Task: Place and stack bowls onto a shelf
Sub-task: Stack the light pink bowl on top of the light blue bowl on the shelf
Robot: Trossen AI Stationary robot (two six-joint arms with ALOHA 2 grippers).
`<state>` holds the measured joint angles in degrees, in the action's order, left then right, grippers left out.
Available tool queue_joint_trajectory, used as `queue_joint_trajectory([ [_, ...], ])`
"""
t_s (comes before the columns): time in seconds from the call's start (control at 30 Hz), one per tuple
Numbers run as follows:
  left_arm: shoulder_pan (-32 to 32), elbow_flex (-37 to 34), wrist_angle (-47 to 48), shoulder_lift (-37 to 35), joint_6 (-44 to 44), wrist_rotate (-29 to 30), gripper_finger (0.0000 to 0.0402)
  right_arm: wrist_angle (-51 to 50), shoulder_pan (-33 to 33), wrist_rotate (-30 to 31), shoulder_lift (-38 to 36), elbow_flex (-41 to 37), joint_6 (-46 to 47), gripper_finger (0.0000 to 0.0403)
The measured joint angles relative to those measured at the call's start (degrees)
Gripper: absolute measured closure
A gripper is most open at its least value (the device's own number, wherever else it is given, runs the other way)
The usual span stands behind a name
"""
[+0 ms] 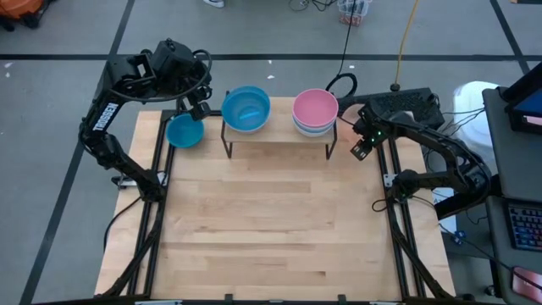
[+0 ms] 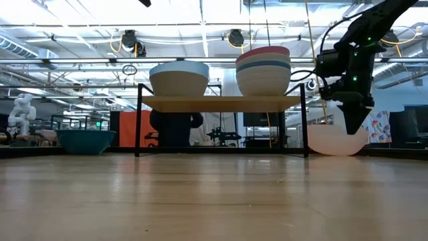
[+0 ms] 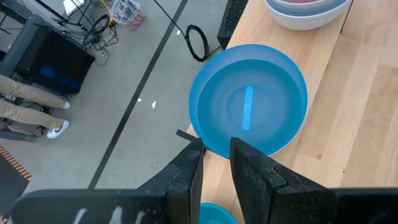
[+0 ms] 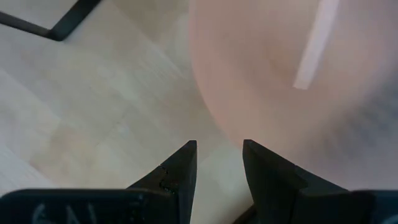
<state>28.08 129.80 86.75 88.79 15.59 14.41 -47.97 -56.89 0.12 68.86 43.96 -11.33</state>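
Observation:
The shelf (image 1: 279,140) stands at the table's far side. A light blue bowl (image 1: 246,108) sits on its left half, and a stack of bowls with a pink one on top (image 1: 315,110) on its right half. A darker blue bowl (image 1: 185,131) rests on the table left of the shelf. My left gripper (image 3: 216,163) hangs open above the shelf's left end, with the light blue bowl (image 3: 249,106) ahead of it. A peach bowl (image 2: 336,140) sits on the table right of the shelf. My right gripper (image 4: 219,163) points down, open, close over the peach bowl's rim (image 4: 214,124).
The shelf's black legs (image 2: 138,120) stand on the wooden tabletop (image 1: 271,229), whose near half is bare wood. Black frame rails (image 1: 398,220) run along the table's left and right edges. Cables (image 1: 343,80) lie on the floor behind the shelf.

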Motion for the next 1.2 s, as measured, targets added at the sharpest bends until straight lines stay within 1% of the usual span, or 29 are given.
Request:
queue_joint_trajectory([
  [0.23,0.0,0.0,-0.01,0.0,0.0,0.0,0.0316,3.51,0.2,-0.2,-0.14,-0.48,-2.92,0.028],
  [0.47,0.02,0.0,-0.01,0.02,-0.02,0.0,0.0316,3.94,2.42,0.14,-1.5,-0.48,-9.85,0.028],
  [0.57,0.0,0.0,-0.01,0.0,-0.02,0.0,0.0316,5.1,2.54,0.41,-1.62,-0.48,-10.4,0.028],
  [0.7,0.02,0.02,-0.01,0.0,-0.02,0.0,0.0316,5.51,2.52,2.56,-1.6,-0.48,-11.13,0.028],
  [0.83,0.0,0.0,-0.01,0.0,-0.02,0.0,0.0316,4.9,2.52,1.28,-1.34,-0.48,-12.34,0.028],
  [1.1,0.0,0.0,0.01,0.01,-0.02,0.0,0.0316,5.45,2.48,1.31,1.55,-0.48,-13.4,0.028],
  [1.2,0.01,0.0,0.0,0.02,-0.02,0.0,0.0316,7.15,2.48,2.83,2.24,-0.48,-13.41,0.028],
])
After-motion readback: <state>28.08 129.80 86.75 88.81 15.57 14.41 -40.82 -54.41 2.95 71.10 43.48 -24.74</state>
